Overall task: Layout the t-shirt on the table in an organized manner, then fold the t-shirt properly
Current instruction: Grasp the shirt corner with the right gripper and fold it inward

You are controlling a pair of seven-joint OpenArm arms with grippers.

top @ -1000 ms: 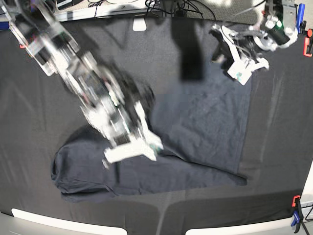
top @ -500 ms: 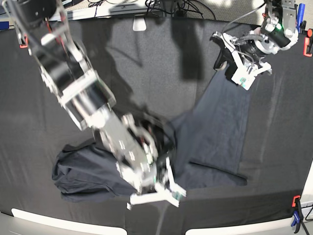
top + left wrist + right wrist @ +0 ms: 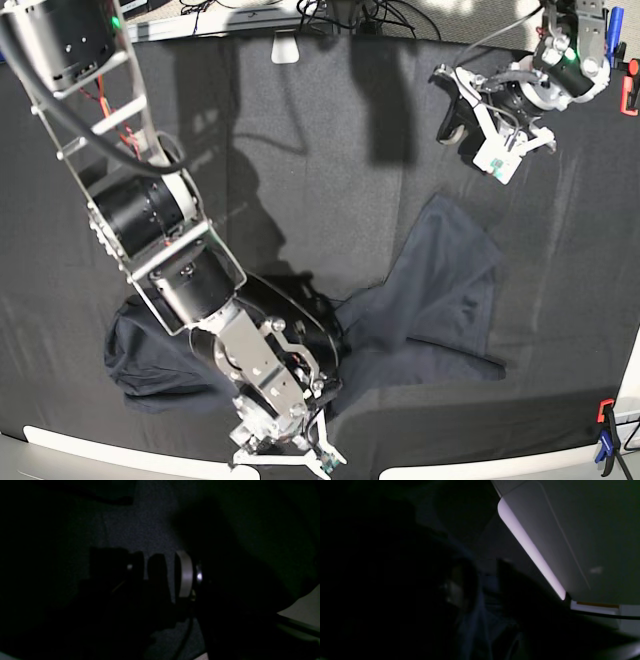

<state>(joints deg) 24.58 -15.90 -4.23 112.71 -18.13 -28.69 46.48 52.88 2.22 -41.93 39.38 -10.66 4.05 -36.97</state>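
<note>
We judged the right pincer (image 3: 290, 462), jaws seemingly parted at the bench (image 3: 560, 300) edge, might drag the t-shirt (image 3: 440, 290) off; left pincer (image 3: 497, 140) unclear.

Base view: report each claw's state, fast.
Left claw: open, holding nothing.
Right claw: open, holding nothing.

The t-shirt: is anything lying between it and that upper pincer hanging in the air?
Nothing visible does. Between the left pincer and the t-shirt there is only the bare black table cloth. The other arm's right pincer is low at the near edge, over the shirt's crumpled part.
</note>
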